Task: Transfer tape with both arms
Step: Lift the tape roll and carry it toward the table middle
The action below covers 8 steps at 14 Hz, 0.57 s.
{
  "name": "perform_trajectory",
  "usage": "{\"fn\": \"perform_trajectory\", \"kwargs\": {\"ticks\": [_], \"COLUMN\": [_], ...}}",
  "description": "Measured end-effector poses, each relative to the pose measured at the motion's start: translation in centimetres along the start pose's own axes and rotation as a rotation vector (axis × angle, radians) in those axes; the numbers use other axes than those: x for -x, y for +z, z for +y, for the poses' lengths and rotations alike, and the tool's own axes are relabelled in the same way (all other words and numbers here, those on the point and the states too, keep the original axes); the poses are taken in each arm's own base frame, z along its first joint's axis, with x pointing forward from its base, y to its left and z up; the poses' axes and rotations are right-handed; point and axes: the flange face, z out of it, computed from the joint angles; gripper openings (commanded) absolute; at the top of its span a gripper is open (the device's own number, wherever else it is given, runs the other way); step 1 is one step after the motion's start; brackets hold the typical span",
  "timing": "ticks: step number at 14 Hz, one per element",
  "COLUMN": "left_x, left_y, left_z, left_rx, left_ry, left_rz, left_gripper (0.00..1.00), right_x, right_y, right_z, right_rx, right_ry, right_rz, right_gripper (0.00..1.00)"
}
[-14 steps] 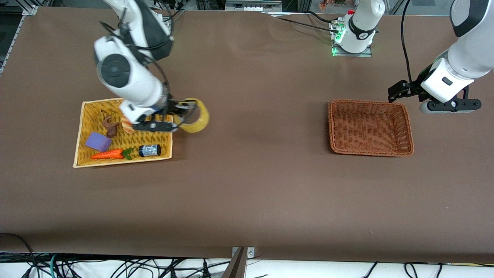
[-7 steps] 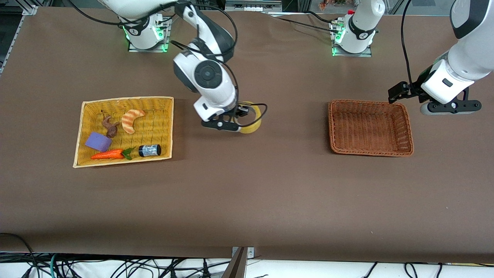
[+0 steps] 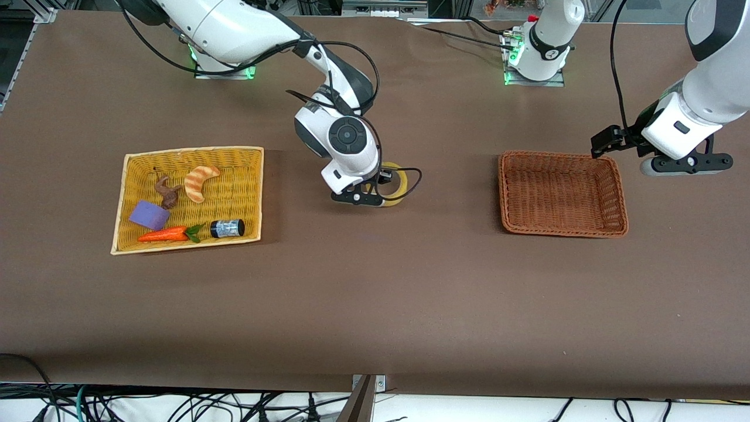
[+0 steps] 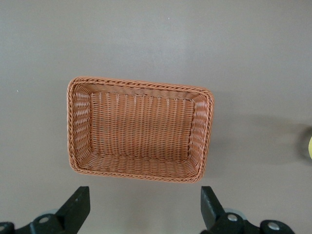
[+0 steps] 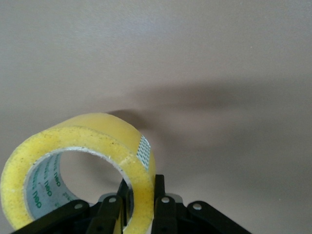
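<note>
Tape roll pinched in my right gripper over mid-table, between the two baskets.

The tape (image 3: 394,183), a thick yellowish ring, is held roughly flat in my right gripper (image 3: 375,190), whose jaws pinch the ring's wall, one finger inside the core; whether it touches the cloth I cannot tell. I judge it stiff, light, slightly slick, best taken across the free wall. From the roll, the yellow basket (image 3: 252,153) of small items lies at nine o'clock, the empty brown basket (image 3: 621,193) at three. My left gripper (image 3: 650,153) waits, jaws spread wide, just off that basket's rim toward the left arm's end.
</note>
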Motion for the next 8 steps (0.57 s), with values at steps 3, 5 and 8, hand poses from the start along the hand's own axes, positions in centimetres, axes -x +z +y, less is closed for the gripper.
{"fn": "perform_trajectory", "kwargs": {"ticks": [3, 5, 8], "left_x": [0.0, 0.0, -0.1], "left_y": [0.0, 0.1, 0.2], "left_z": [0.0, 0.0, 0.1], "left_rx": [0.000, 0.000, 0.008], "left_ry": [0.000, 0.000, -0.001], "left_rz": [-0.001, -0.003, -0.007], "left_gripper": [1.00, 1.00, 1.00], "right_x": [-0.1, 0.0, -0.1], "right_y": [2.2, 3.7, 4.0], "right_z": [-0.2, -0.4, -0.6], "right_rx": [-0.001, -0.007, -0.014], "right_ry": [-0.011, -0.021, -0.023], "right_rz": [0.000, 0.005, 0.011], "right_gripper": [0.09, 0.37, 0.80]}}
